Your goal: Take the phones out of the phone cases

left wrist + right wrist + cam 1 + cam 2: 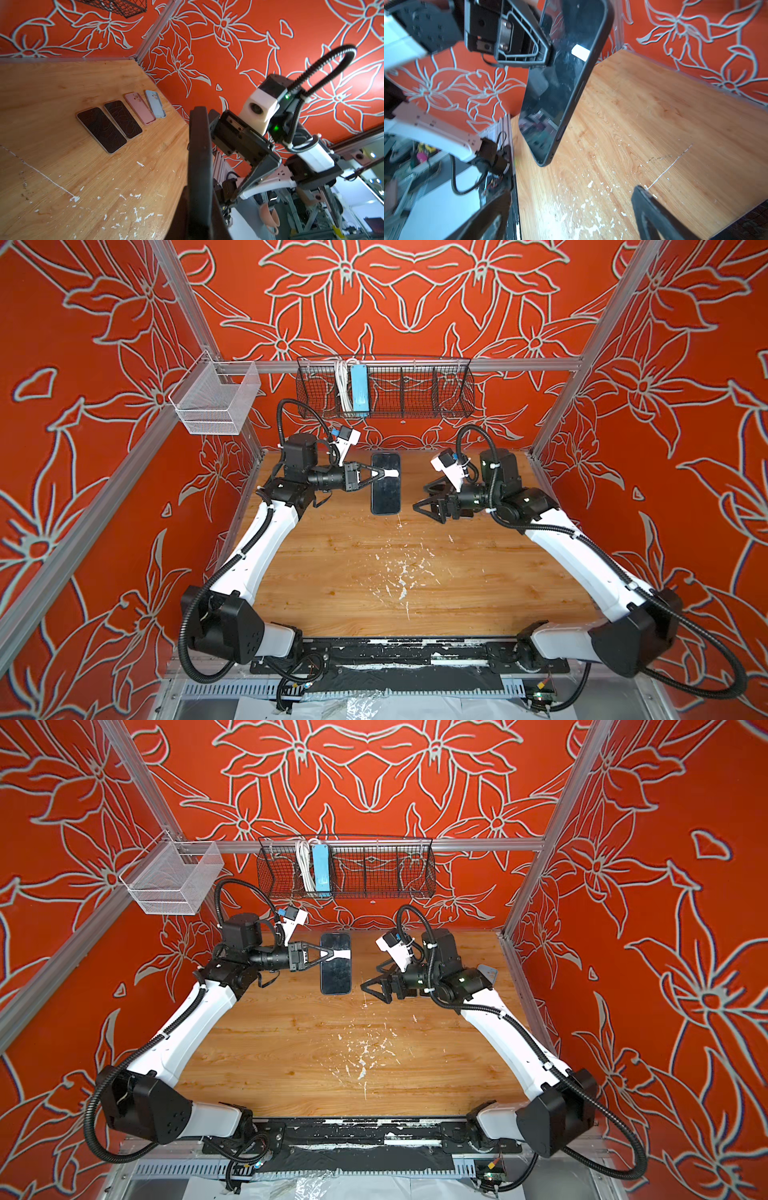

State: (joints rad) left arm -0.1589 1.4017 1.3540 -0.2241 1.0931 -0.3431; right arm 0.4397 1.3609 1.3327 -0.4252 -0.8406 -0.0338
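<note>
Black phone [385, 499] is hanging clamped in my left gripper [384, 473], right gripper [420, 497] gaping apart; lone pinch risking a drop.

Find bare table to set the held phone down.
Free: middle and near table between left arm and right arm, only paint flecks. Crowded: far right edge, where two phones, a pink case and a blue case lie in a row.

I'm holding the left gripper [382, 474] pinched tight on the phone [385, 499], with its wrist reaching out level. The right gripper [420, 497] is facing it with jaws spread wide, sitting just beside the phone and gripping nothing. Both elbows are bending outward.
</note>
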